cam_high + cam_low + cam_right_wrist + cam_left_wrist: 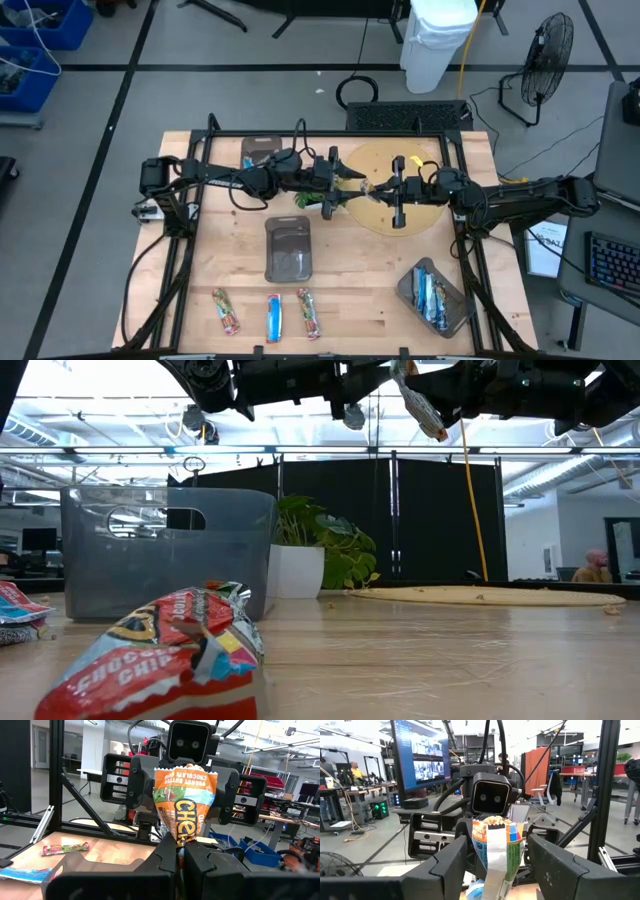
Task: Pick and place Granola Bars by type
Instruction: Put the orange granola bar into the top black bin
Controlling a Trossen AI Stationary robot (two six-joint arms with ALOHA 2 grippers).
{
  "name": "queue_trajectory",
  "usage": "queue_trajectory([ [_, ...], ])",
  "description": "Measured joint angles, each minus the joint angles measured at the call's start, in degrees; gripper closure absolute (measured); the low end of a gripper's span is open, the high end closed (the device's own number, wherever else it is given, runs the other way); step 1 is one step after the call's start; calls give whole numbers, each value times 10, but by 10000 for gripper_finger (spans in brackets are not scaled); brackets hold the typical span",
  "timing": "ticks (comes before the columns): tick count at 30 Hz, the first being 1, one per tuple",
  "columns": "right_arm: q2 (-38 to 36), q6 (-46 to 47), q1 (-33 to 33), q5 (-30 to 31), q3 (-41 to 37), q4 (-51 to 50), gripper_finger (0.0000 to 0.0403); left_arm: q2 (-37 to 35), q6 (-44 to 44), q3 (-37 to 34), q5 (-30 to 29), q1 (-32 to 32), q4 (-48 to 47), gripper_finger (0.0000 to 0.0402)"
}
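My right gripper (pixel 385 188) is shut on an orange-and-green wrapped granola bar (pixel 185 800), high above the round woven mat (pixel 420 215). The bar also shows in the low view (pixel 422 405). My left gripper (pixel 342 185) faces it from the table's left side, open. Its two fingers (pixel 445 865) stand on either side of the bar's free end (pixel 497 845), with a gap showing on each side. Three more bars (pixel 273 317) lie flat in a row near the table's near edge. My right gripper pinches one end of the bar (pixel 181 839) between its two fingers. The fingers lie level and point toward the table's left side. The bar is lifted clear of the table and sticks out beyond the fingertips, tilted, toward my left gripper.
A grey tray (pixel 288 250) stands at the table's middle, another (pixel 258 152) at the far left. A third tray (pixel 408 288) at the near right holds blue-wrapped bars. A small leafy plant (pixel 318 200) stands below my left gripper. A red bar (pixel 170 660) lies close to the low camera.
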Motion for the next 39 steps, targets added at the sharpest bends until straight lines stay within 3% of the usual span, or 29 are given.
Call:
queue_trajectory([
  [8, 0, 0, 0, 0, 0, 6, 401, 15, -3, 6, 8, 0, 4, 190],
  [13, 0, 2, 0, 0, 0, 6, 401, 62, -16, 50, 24, 0, -3, 196],
  [24, 0, 4, 0, 0, 0, 1, 401, 62, -4, 61, 30, 2, -18, 301],
  [39, 0, 5, 0, 0, 0, -5, 401, 50, 20, 61, 31, 2, -27, 266],
])
